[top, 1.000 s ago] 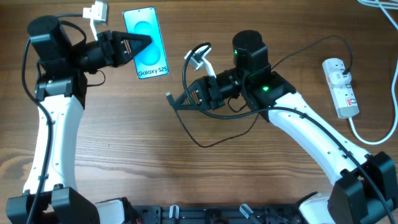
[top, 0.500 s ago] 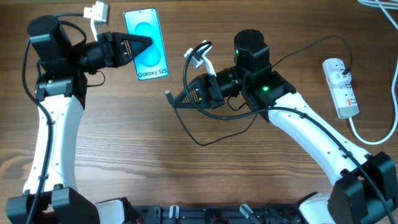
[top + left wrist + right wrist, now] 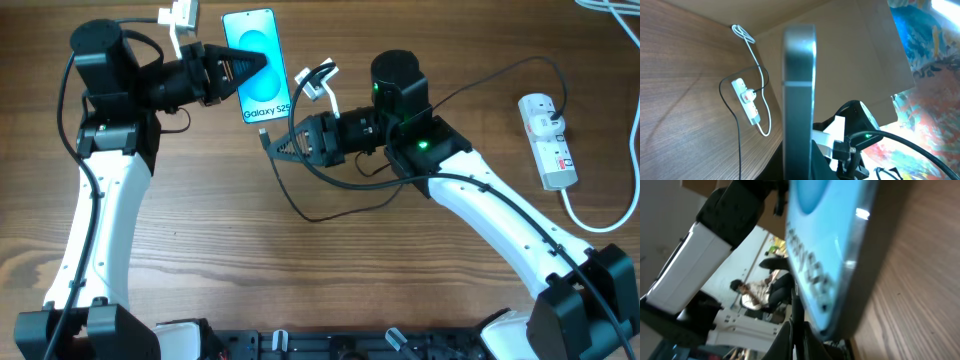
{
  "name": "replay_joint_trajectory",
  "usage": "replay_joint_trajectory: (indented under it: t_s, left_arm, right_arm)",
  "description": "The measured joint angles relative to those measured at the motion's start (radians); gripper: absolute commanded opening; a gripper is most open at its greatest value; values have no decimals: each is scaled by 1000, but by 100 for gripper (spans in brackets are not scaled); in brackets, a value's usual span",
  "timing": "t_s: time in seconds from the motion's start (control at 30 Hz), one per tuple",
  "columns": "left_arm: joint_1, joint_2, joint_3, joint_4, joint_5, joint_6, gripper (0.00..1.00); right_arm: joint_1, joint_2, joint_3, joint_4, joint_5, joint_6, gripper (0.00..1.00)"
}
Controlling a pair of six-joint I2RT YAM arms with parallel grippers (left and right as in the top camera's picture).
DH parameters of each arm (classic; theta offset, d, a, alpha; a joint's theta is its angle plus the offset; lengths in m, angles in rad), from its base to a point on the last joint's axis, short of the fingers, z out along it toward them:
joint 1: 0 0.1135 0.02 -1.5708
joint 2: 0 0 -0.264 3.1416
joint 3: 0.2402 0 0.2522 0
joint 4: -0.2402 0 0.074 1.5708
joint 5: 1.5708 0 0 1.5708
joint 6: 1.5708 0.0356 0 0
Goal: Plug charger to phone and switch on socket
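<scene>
Black charger tip pinched in right gripper, near phone bottom edge, upper centre; apparently not plugged. Left gripper jaws clamp phone. Socket, right edge, untouched.

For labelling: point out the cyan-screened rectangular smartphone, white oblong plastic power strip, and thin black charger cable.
cyan-screened smartphone (image 3: 255, 35), overhead view, upper screen.
white power strip (image 3: 555, 155), overhead view, body middle.
thin black charger cable (image 3: 318, 217), overhead view, loop's lowest bend.

From above, the left gripper covers part of the left edge of the phone. The charger plug is too small to tell whether it touches the phone. The right wrist view shows the phone blurred and cropped. The switches on the socket are too small to read.
</scene>
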Motion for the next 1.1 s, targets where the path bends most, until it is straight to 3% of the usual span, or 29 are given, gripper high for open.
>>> replay_joint_trajectory:
  t_s: [0.73,0.93,1.1]
  left_arm:
    - [16,0,0,1,-71,24,4]
    - [50,0,0,1,-19,24,4]
    - [52,0,0,1,14,3,4]
  right_arm:
    - [0,0,0,1,46,22,4]
    - [-1,0,0,6,45,22,4]
    - [-1,0,0,105,28,55,4]
